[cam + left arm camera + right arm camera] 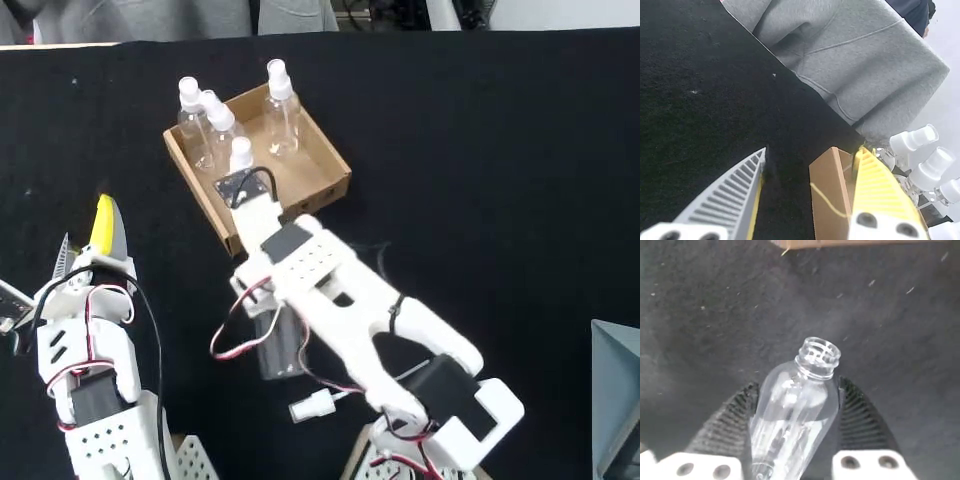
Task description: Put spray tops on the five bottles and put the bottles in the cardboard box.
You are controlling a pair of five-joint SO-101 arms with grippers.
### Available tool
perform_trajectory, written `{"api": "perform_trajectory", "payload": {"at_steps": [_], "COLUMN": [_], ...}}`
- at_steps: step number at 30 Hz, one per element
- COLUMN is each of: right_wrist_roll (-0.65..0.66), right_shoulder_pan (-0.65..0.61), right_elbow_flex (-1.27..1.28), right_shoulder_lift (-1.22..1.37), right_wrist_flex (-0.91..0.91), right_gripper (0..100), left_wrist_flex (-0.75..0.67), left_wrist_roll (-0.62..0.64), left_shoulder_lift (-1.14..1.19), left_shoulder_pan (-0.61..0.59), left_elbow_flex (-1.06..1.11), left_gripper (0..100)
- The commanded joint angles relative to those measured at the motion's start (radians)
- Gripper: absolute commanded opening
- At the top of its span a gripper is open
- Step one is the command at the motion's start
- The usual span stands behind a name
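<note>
The right gripper (799, 387) is closed around a clear plastic bottle (795, 410) with a bare threaded neck. Its black ribbed pads press on either side of the shoulder, and the open mouth points away past the fingertips. Beyond that mouth is a strip of black cloth-covered table (500, 150), then the near wall of the shallow brown cardboard box (305, 168). Four clear bottles with white spray tops (220, 125) stand inside it, three of them crowded along its left side. Whether the held bottle rests on the cloth or hangs just above it cannot be told. The left gripper (813, 150), one finger yellow and one grey, is spread wide with nothing between its fingers, and a corner of the box lies just ahead of its tips. The main risk is that this bottle goes into the box uncapped, since the free gripper carries no top. The smooth round plastic could also swivel or slip in a pinch set this high on the shoulder, which would throw the neck off line for threading. Lowering it among the crowded bottles could tip one over.
</note>
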Motion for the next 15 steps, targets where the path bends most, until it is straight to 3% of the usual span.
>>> {"api": "perform_trajectory", "payload": {"at_steps": [1, 10, 15], "right_wrist_roll": [0.198, 0.41, 0.615], "right_shoulder_pan": [0.055, 0.049, 0.048], "right_elbow_flex": [-0.068, -0.065, -0.064], "right_shoulder_lift": [-0.021, -0.019, -0.019], "right_wrist_flex": [-0.006, -0.006, -0.014], "right_gripper": [7.5, 7.5, 7.4], "left_wrist_flex": [-0.005, -0.005, -0.005], "left_wrist_roll": [-0.012, -0.014, -0.014], "left_shoulder_lift": [-0.011, -0.011, -0.011], "left_shoulder_pan": [-0.01, -0.01, -0.01], "left_elbow_flex": [0.024, 0.024, 0.024], "left_gripper": [26, 26, 26]}}
